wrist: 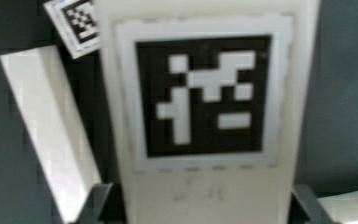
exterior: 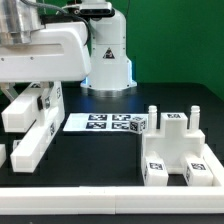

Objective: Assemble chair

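Several white chair parts sit on the black table [exterior: 100,165]. Nearest, toward the exterior view's right, is the seat block [exterior: 178,150], with tags on its front faces and short posts standing up from it. Toward the exterior view's left, a long bar [exterior: 40,135] lies on the table, and a short white stub [exterior: 3,155] is cut off by the frame edge.

Just above and behind that bar hangs a second bar [exterior: 25,108], tilted, under the arm [exterior: 45,50]. In the wrist view the tool [wrist: 202,205] is clenched on this second bar [wrist: 202,100]. Its dark fingers [wrist: 98,205] press both sides of one end, and the bar's big tag faces the camera.

Farther back, the marker board [exterior: 105,123] lies flat, with a small tagged cube [exterior: 140,124] at its end. Beyond it stands the robot base [exterior: 108,55].
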